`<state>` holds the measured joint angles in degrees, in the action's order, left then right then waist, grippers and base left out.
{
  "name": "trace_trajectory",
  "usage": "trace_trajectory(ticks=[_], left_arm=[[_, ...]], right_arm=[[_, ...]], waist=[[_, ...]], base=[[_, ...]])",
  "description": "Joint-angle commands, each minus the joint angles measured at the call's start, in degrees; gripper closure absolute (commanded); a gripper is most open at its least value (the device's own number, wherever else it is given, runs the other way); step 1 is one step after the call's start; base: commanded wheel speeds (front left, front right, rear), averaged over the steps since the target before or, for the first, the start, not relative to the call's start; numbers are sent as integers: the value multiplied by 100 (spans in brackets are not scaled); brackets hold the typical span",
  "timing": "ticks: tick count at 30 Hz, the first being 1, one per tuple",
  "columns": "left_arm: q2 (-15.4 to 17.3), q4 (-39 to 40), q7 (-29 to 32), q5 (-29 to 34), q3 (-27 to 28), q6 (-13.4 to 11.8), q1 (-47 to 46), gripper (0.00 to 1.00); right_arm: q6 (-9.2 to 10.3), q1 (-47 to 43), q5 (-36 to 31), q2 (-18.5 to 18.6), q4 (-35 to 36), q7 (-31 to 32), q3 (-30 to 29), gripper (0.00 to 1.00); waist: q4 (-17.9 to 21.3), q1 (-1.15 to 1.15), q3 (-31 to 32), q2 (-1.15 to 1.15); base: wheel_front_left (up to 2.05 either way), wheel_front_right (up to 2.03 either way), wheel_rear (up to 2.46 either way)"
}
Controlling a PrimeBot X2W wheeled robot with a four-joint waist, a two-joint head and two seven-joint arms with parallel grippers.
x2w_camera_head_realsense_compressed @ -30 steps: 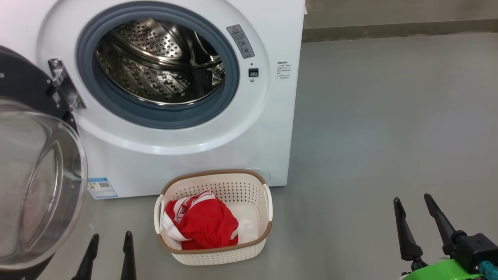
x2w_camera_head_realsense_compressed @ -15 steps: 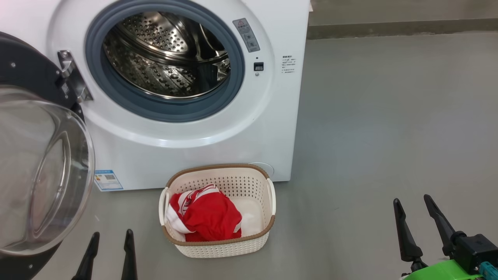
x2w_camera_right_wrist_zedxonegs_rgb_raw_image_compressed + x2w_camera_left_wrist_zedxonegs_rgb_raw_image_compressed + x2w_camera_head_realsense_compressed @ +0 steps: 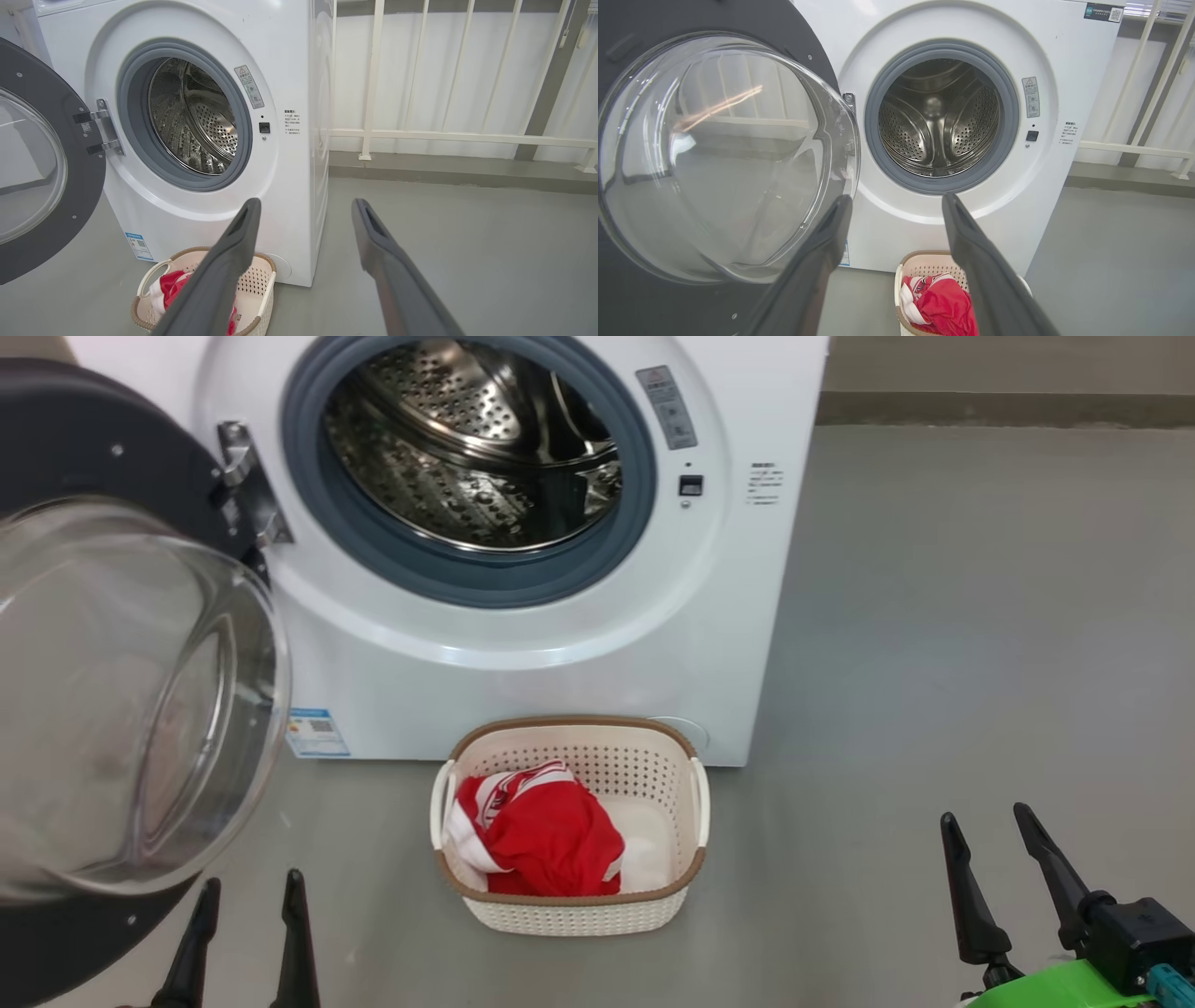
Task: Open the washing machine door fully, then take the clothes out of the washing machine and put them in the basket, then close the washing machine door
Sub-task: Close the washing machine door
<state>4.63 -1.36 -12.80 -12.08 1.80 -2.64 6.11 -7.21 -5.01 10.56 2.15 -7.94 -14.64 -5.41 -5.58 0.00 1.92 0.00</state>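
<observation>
Just ahead of the left gripper (image 3: 254,879), spread and empty like the right gripper (image 3: 986,814), the washing machine door (image 3: 121,457) is hanging wide, seemingly awaiting closing, while the clothes (image 3: 546,845) are lying bunched in the basket (image 3: 579,721) between the two, their folds hiding how many garments are there.

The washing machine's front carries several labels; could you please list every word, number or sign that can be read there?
No wording is legible on the big white front-loading washing machine.
Grey sticker, upper front: a warning triangle; print too small.
Black print block right of it: too small.
Blue label, lower left of front: a code square; text blurred.
Dark sticker, top right corner: a code square; text too small.
</observation>
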Motion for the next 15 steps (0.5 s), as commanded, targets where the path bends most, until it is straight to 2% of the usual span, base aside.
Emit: trace_trajectory(ticks=[1, 15], left_arm=[[83, 197, 5, 11, 204, -60, -160, 0], [153, 523, 112, 81, 245, -288, -163, 0]], right_arm=[[-28, 127, 28, 73, 160, -36, 145, 0], [-28, 300, -17, 73, 284, -36, 346, 0]], waist=[[-176, 0, -40, 0], [-1049, 0, -135, 0]], base=[[0, 0, 0], [0, 0, 0]])
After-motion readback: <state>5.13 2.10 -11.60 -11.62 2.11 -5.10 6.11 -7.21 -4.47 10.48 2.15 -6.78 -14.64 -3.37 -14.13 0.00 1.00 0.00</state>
